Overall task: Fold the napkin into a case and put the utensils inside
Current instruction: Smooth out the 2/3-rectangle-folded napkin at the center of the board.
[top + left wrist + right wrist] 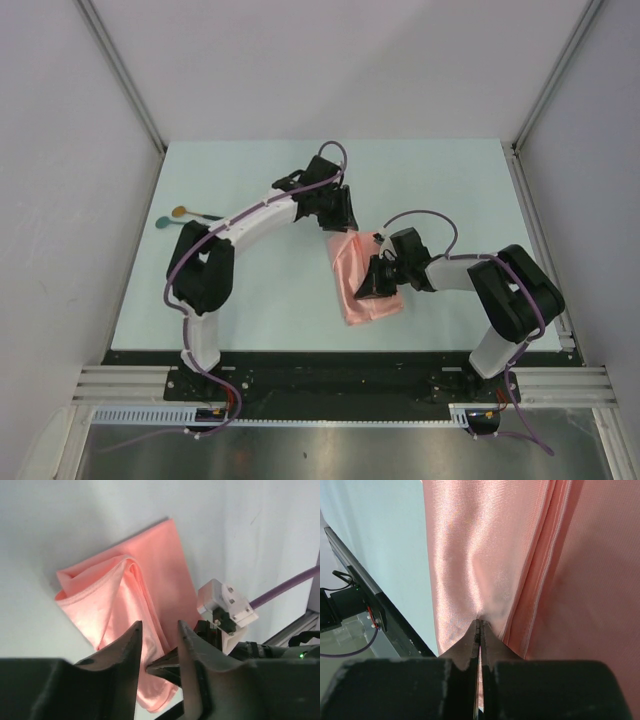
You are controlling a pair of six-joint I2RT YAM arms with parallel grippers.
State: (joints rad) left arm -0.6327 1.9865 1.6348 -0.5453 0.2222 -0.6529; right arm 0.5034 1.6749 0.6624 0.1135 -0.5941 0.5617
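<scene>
Napkin [366, 288] lies folded in a long, rumpled salmon bundle on the pale table [250, 290], right of centre, between my two arms. My right gripper [479, 626] has its jaws pressed together on a pinch of the cloth, just beside a layered fold. My left gripper [159, 630] hangs over the far end with its fingers apart, and I can't tell whether the tips touch the fabric. Both spoons [180, 212] lie near the table's left edge, well apart from the cloth.

Pale table [450, 180], white walls [350, 60], aluminium corner rails [120, 70]
</scene>
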